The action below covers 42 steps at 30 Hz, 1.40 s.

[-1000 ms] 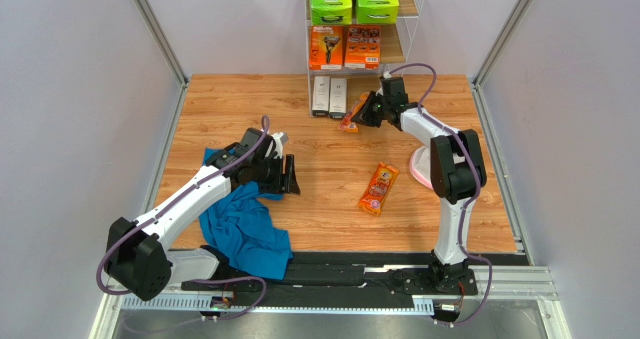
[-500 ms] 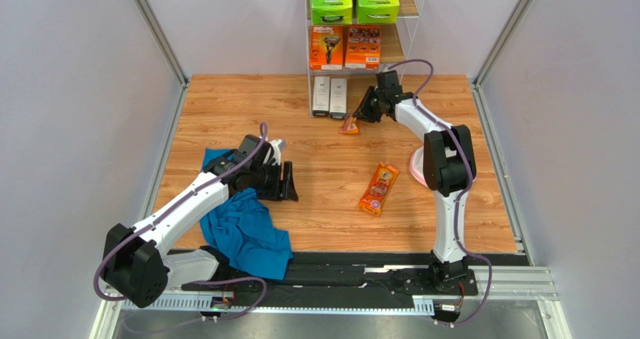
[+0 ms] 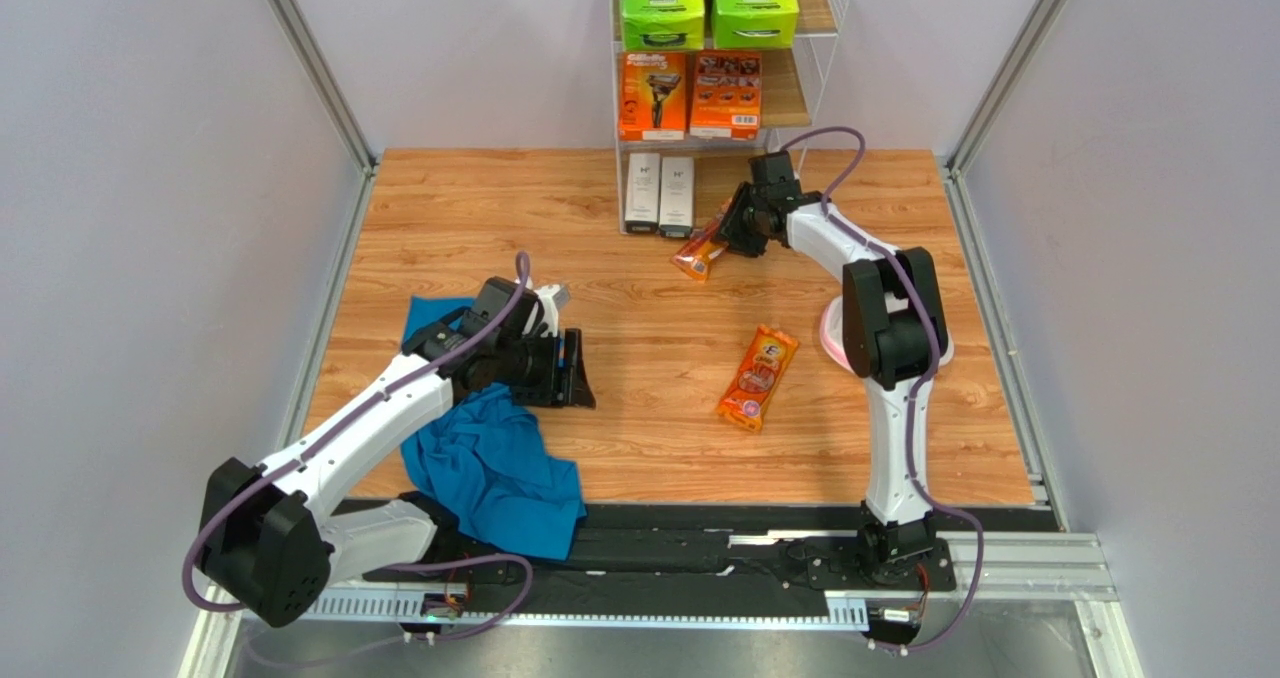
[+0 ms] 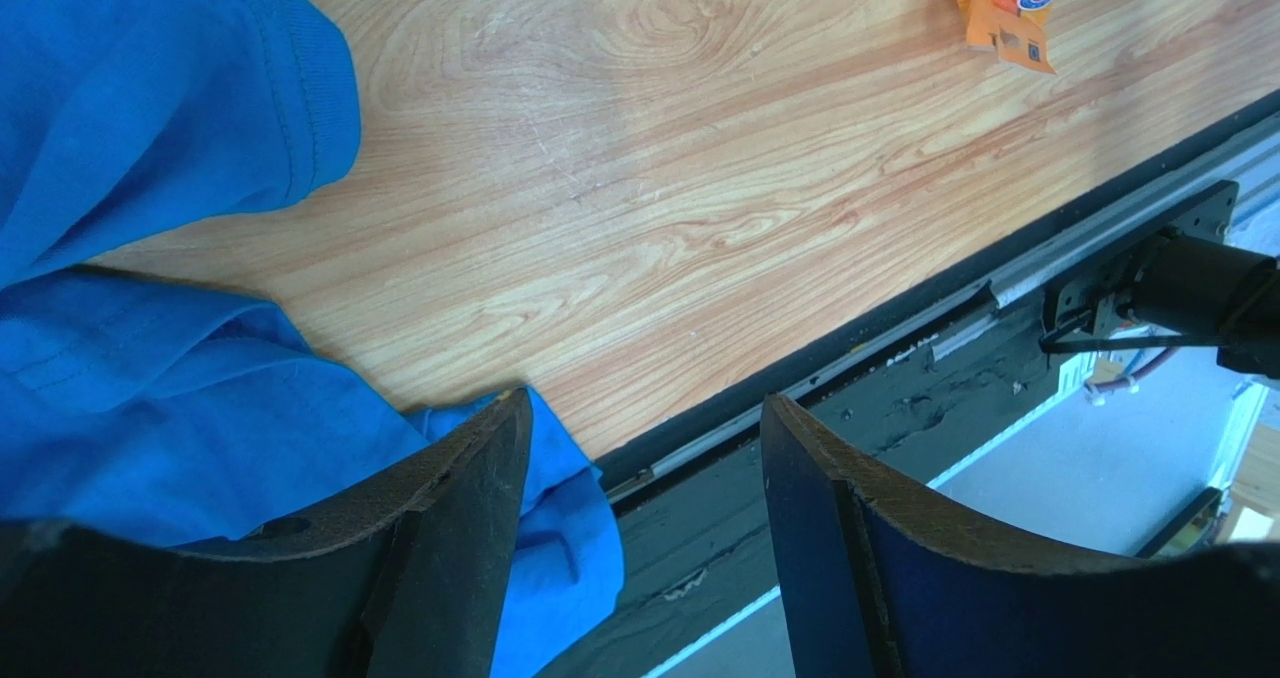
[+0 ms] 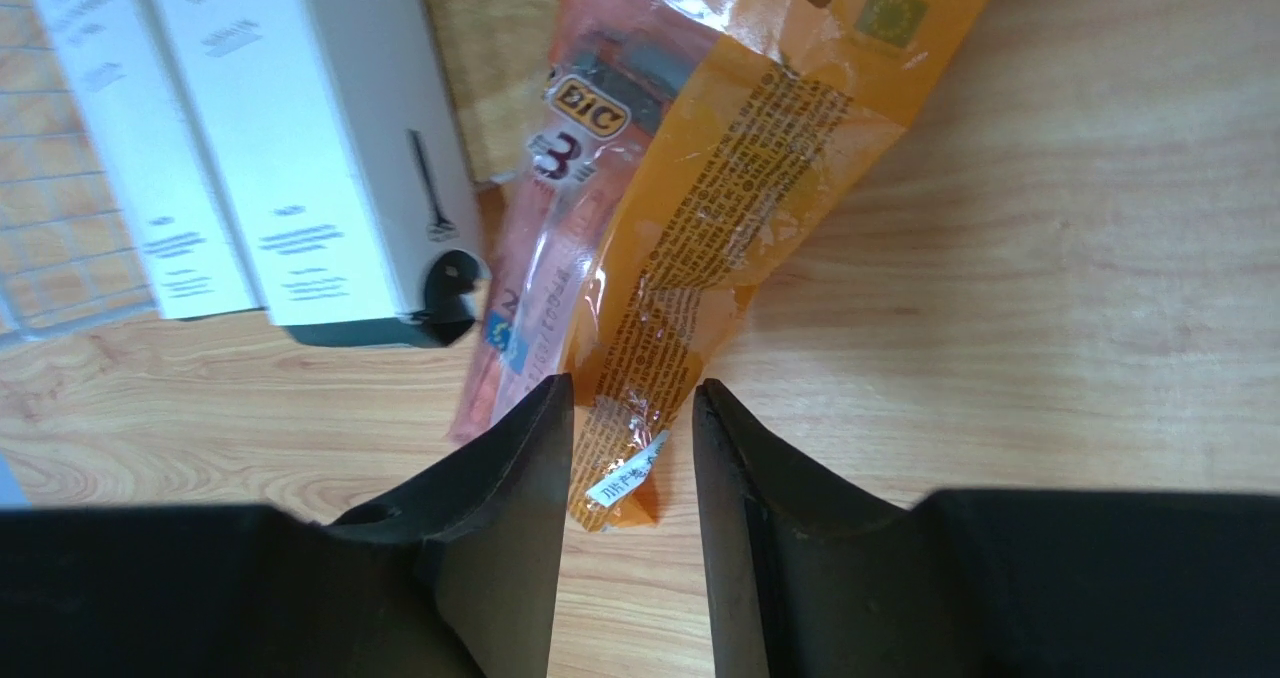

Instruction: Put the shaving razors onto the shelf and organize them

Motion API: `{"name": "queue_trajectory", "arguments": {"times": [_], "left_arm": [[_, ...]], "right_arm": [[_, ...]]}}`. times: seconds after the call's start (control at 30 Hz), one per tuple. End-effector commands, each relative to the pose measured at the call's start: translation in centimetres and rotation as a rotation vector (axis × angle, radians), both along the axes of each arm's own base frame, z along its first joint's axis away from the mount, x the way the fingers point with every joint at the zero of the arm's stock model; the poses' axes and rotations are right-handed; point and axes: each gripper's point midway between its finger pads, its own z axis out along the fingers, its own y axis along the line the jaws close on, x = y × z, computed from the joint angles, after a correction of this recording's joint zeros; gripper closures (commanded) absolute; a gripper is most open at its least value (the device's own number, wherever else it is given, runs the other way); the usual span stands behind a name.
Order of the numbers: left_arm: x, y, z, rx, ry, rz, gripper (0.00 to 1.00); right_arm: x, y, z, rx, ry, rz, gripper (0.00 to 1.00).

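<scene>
The shelf (image 3: 821, 51) stands at the back with two black lime-ended boxes (image 3: 663, 15) on an upper tier and two orange boxes (image 3: 652, 96) below them. Two slim white boxes (image 3: 661, 192) stand at its foot and show in the right wrist view (image 5: 323, 138). An orange blister pack (image 3: 696, 257) lies tilted against them. My right gripper (image 3: 732, 228) is open, its jaws (image 5: 631, 393) either side of that pack's near end (image 5: 706, 183) without pinching it. A second orange pack (image 3: 757, 378) lies mid-table. My left gripper (image 3: 577, 371) is open and empty (image 4: 646, 408).
A blue cloth (image 3: 489, 461) lies crumpled under my left arm and shows in the left wrist view (image 4: 150, 183). A round white pink-rimmed item (image 3: 831, 333) sits behind my right arm. The table's near edge and black rail (image 4: 902, 393) lie below my left gripper.
My right gripper went toward the shelf, then came back a little; the orange pack by the white boxes shifted slightly nearer. My left arm barely moved.
</scene>
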Motion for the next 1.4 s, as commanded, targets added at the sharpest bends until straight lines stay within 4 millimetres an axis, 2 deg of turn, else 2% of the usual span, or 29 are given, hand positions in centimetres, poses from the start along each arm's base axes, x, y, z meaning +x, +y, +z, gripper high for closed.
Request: {"name": "queue_trajectory", "arguments": {"times": [0.0, 0.07, 0.1, 0.17, 0.2, 0.27, 0.33, 0.4, 0.43, 0.47, 0.6, 0.77, 0.8, 0.83, 0.9, 0.93, 1.0, 1.1, 1.13, 1.2, 1.23, 1.27, 1.37], "left_arm": [[0.5, -0.6, 0.6, -0.040, -0.022, 0.004, 0.34], [0.8, -0.8, 0.5, -0.045, -0.020, 0.009, 0.34], [1.2, -1.1, 0.6, -0.054, -0.030, 0.009, 0.34], [1.5, -1.6, 0.5, -0.062, -0.016, -0.004, 0.34], [1.6, -1.7, 0.5, -0.063, -0.013, -0.010, 0.34], [1.8, -2.0, 0.4, -0.064, -0.003, -0.013, 0.34], [1.9, -2.0, 0.4, -0.067, -0.008, -0.012, 0.34], [1.9, -2.1, 0.4, -0.072, -0.012, -0.012, 0.34], [1.8, -2.0, 0.3, -0.069, -0.010, -0.011, 0.34], [1.8, -2.0, 0.1, -0.067, -0.003, -0.009, 0.34], [1.8, -2.2, -0.3, -0.079, 0.002, -0.010, 0.34], [2.0, -2.5, 0.1, -0.094, -0.009, -0.016, 0.34], [2.1, -2.5, 0.2, -0.095, -0.012, -0.016, 0.34], [2.1, -2.5, 0.3, -0.095, -0.014, -0.018, 0.34], [2.3, -2.7, 0.3, -0.100, -0.017, -0.020, 0.34], [2.3, -2.7, 0.2, -0.097, -0.012, -0.019, 0.34], [2.3, -2.8, 0.2, -0.102, -0.011, -0.021, 0.34], [2.3, -2.9, 0.2, -0.108, -0.010, -0.020, 0.34], [2.4, -2.9, 0.3, -0.111, -0.016, -0.022, 0.34], [2.4, -2.9, 0.3, -0.112, -0.014, -0.022, 0.34], [2.4, -2.9, 0.3, -0.112, -0.014, -0.019, 0.34], [2.4, -3.0, 0.4, -0.114, -0.017, -0.022, 0.34], [2.4, -3.0, 0.4, -0.114, -0.018, -0.022, 0.35]], "right_arm": [[0.3, -0.4, 0.1, 0.020, -0.016, -0.044, 0.63], [0.0, -0.1, 0.1, 0.040, -0.013, -0.044, 0.64], [-0.9, -0.3, -0.9, 0.041, 0.008, -0.047, 0.64], [-1.0, -0.2, 0.2, 0.067, -0.027, -0.055, 0.64], [-2.1, -0.5, -0.8, 0.060, -0.002, -0.061, 0.64], [-2.3, -0.6, 0.0, 0.075, -0.026, -0.069, 0.64], [-3.0, -0.7, -0.4, 0.079, -0.013, -0.070, 0.64], [-3.2, -0.5, 0.1, 0.105, -0.020, -0.068, 0.64], [-3.8, -0.5, -0.5, 0.111, -0.006, -0.068, 0.64], [-3.5, -0.4, -0.1, 0.125, -0.024, -0.073, 0.64], [-3.3, -0.2, -1.7, 0.187, 0.008, -0.092, 0.62], [-3.5, -0.3, -2.9, 0.184, 0.040, -0.101, 0.61], [-3.6, -0.3, -2.4, 0.188, 0.028, -0.097, 0.58], [-3.6, -0.4, -2.2, 0.190, 0.018, -0.101, 0.46], [-4.0, -0.8, -2.2, 0.176, 0.015, -0.118, 0.32], [-4.1, -1.0, -2.2, 0.172, 0.022, -0.123, 0.28], [-4.2, -0.8, -2.4, 0.176, 0.037, -0.122, 0.26], [-3.9, -0.5, -3.2, 0.202, 0.048, -0.132, 0.28], [-3.7, -0.4, -4.1, 0.206, 0.059, -0.137, 0.33], [-3.3, 0.1, -4.9, 0.235, 0.079, -0.148, 0.40], [-2.8, 0.2, -5.1, 0.246, 0.078, -0.159, 0.47], [-2.8, 0.3, -6.1, 0.253, 0.091, -0.169, 0.50], [-1.8, 0.4, -6.4, 0.329, 0.043, -0.215, 0.67]]}}
